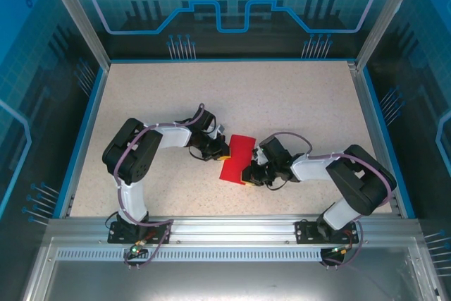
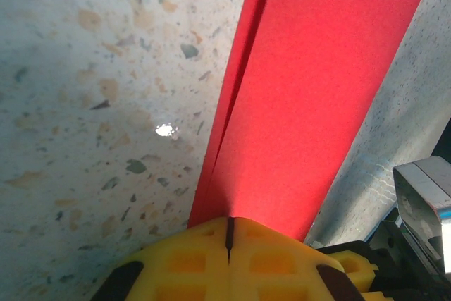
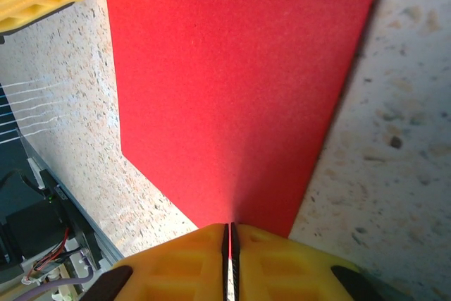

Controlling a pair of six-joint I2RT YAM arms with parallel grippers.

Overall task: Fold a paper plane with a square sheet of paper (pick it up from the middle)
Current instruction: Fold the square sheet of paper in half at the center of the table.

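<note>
My left gripper (image 2: pixel 229 234) pinches one edge and my right gripper (image 3: pixel 229 234) is slightly open at the opposite edge of the square sheet of paper (image 1: pixel 236 156), which lies doubled over, straight ahead of both sets of fingertips and equally near either.

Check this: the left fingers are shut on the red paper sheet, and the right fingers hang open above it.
The right fingers are only slightly open: the right wrist view shows them at an edge of the red paper sheet. The left fingers are shut on it, as stated.
</note>
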